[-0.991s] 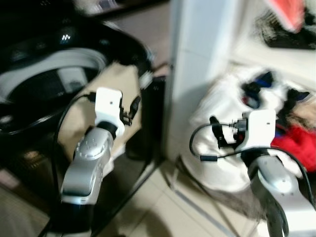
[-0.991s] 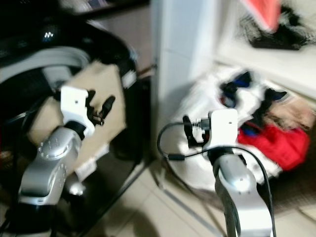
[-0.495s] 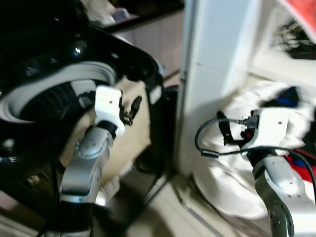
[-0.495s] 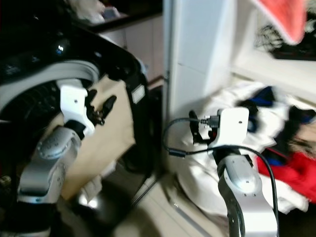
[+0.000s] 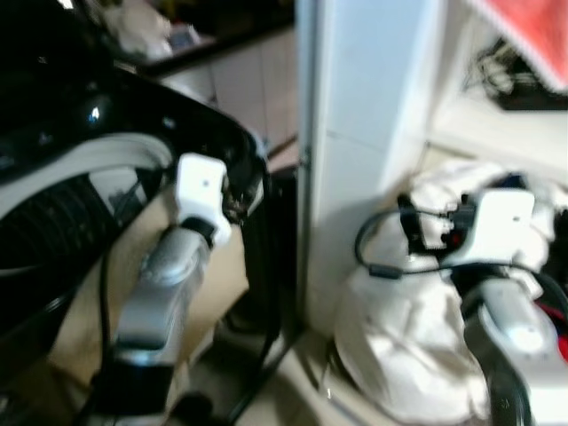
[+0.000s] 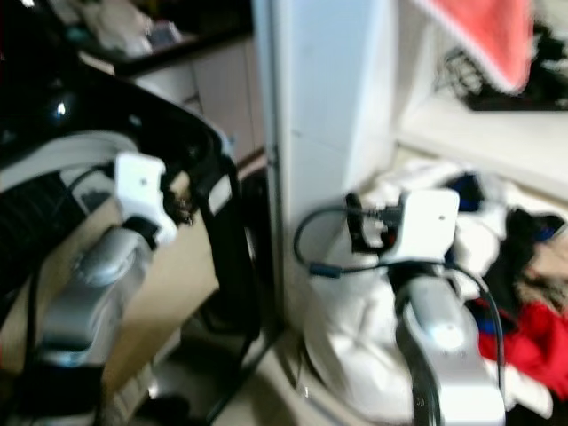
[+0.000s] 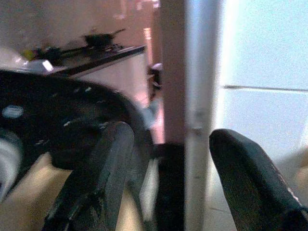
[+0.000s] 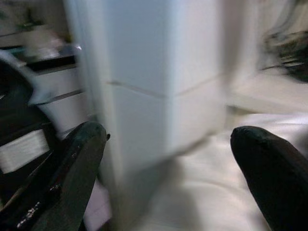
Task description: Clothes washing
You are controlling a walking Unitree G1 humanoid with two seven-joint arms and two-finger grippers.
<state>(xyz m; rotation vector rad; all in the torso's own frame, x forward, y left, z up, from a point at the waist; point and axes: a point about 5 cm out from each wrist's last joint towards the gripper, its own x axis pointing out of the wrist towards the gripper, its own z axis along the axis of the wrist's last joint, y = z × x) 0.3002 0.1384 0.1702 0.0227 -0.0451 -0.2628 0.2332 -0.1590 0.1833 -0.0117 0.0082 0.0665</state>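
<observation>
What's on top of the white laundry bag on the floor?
On the white laundry bag lie dark clothes and a red garment. The right gripper, fingers open, hovers above it. Anything deeper inside is covered.

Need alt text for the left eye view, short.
Blurred view: both silver robot arms raised, the left claw by a black washing machine with its drum open, the right claw over a white laundry bag of clothes. A white pillar stands between them.

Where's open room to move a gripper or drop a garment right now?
Bare floor tile lies between the washing machine and the white laundry bag. Both grippers, left gripper and right gripper, are open and empty. It is crowded around the white pillar and the clothes pile.
</observation>
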